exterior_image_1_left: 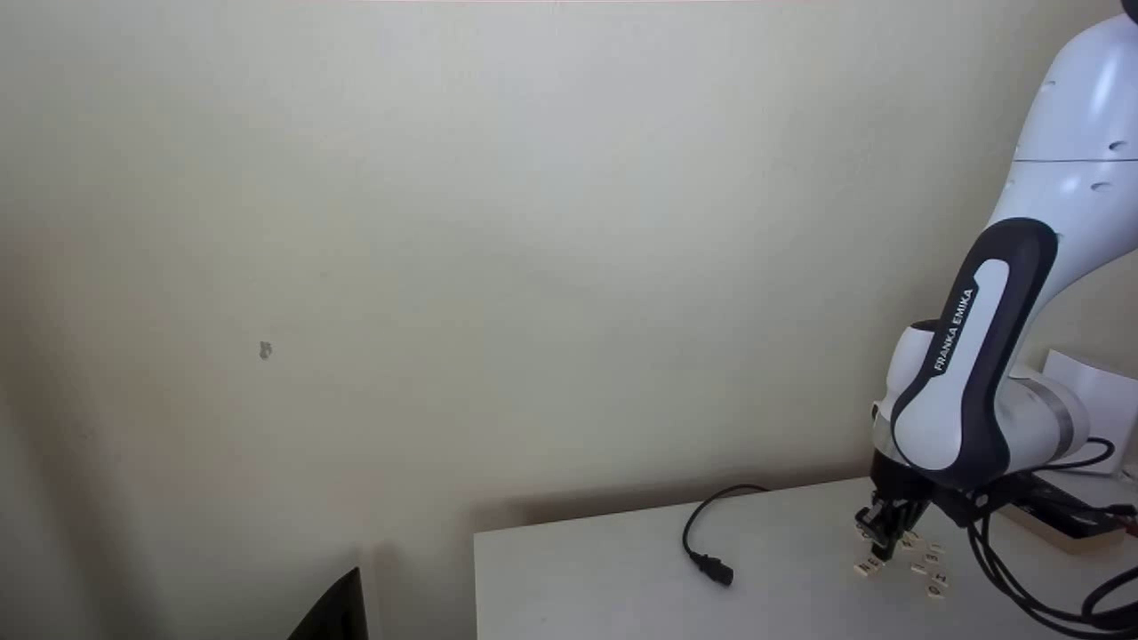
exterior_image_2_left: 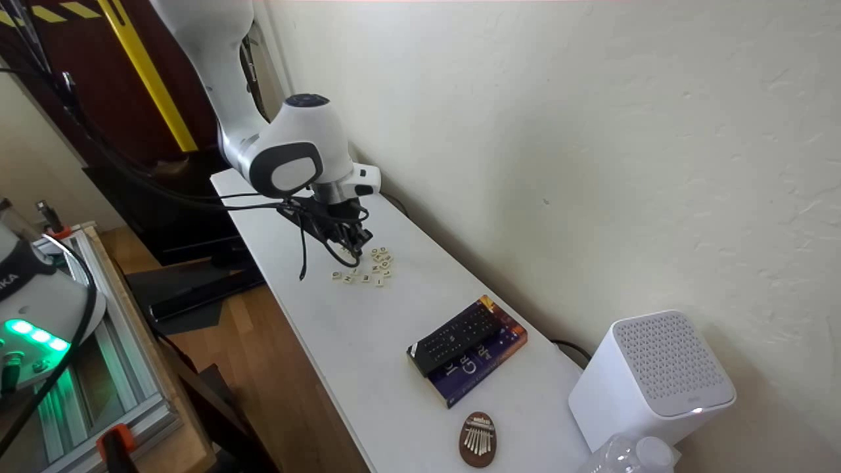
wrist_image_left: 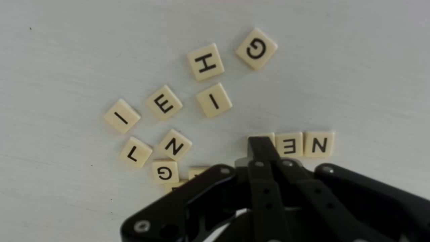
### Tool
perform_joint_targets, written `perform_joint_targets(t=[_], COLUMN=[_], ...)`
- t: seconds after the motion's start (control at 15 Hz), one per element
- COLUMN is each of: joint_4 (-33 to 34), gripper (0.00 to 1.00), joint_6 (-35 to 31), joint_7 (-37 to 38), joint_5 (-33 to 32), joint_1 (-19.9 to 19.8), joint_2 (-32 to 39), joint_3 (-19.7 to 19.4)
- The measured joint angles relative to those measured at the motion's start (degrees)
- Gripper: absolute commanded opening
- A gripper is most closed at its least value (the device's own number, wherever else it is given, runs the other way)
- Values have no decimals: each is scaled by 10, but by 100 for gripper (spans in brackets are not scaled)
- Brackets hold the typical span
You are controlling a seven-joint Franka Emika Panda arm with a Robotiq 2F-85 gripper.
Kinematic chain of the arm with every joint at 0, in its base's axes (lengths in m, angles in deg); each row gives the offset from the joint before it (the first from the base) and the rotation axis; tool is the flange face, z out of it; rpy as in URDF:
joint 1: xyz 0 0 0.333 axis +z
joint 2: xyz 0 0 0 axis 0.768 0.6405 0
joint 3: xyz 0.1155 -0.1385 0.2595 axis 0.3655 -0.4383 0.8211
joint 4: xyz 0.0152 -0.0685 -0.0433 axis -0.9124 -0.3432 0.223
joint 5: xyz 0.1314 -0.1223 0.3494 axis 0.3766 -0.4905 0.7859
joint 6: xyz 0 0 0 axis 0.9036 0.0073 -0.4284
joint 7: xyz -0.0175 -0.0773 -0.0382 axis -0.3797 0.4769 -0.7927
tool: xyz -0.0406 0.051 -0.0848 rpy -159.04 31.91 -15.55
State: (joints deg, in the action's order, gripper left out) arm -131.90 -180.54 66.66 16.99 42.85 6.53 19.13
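My gripper (wrist_image_left: 263,145) is shut, its fingertips together over the left end of a row of three cream letter tiles. The covered tile (wrist_image_left: 271,137) shows only its edge, its letter hidden; whether the fingertips touch it I cannot tell. To its right in the row lie an E tile (wrist_image_left: 289,145) and an N tile (wrist_image_left: 319,144). Several loose tiles spread to the left and above in the wrist view, among them a G tile (wrist_image_left: 257,49), an H tile (wrist_image_left: 206,62) and an L tile (wrist_image_left: 136,152). In both exterior views the gripper (exterior_image_1_left: 880,553) points down among the tiles.
All this is on a white table (exterior_image_2_left: 341,341) along a wall. A black cable with a plug (exterior_image_1_left: 713,569) lies on it. Farther along are a black keypad-like device (exterior_image_2_left: 453,338) on a book (exterior_image_2_left: 483,368), a brown thumb piano (exterior_image_2_left: 477,440) and a white box-shaped unit (exterior_image_2_left: 650,374).
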Motion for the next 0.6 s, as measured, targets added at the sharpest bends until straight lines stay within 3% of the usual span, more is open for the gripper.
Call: perform_joint_targets(t=[0.6], joint_4=[-9], gripper=[0], joint_6=[-3], joint_7=[0], joint_5=[0], joint_1=[2], joint_2=[-3], joint_3=[-6])
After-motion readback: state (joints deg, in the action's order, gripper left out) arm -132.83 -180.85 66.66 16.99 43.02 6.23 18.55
